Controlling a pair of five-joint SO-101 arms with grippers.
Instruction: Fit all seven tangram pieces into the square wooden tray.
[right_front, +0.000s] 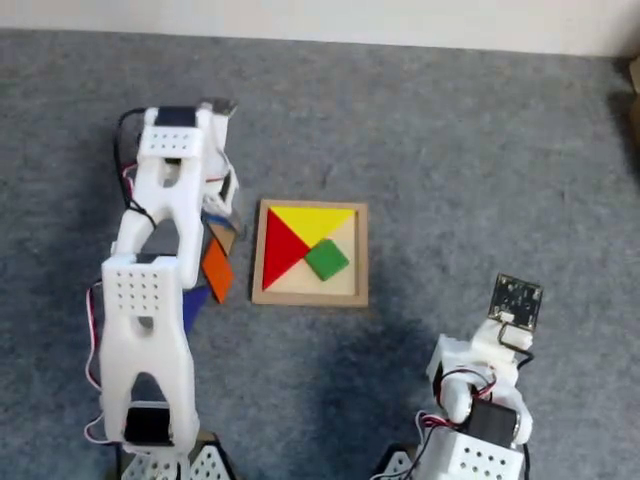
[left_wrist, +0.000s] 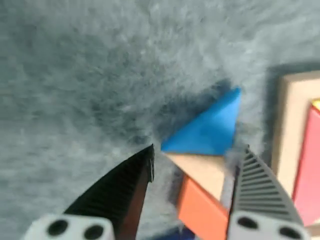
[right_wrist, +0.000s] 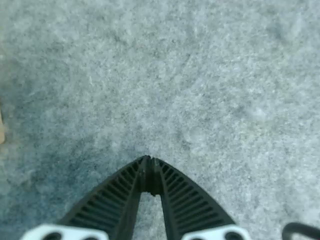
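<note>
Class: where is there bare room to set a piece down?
Tray: bare wood along the near and right walls, bordered by red triangle and green square. Carpet right of tray is bare. Crowded: left of it, orange piece and blue triangle.

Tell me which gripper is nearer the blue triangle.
Left. The left gripper hangs open just above the blue triangle, beside the tray. The right gripper is shut over carpet, well away on the tray's other side.
</note>
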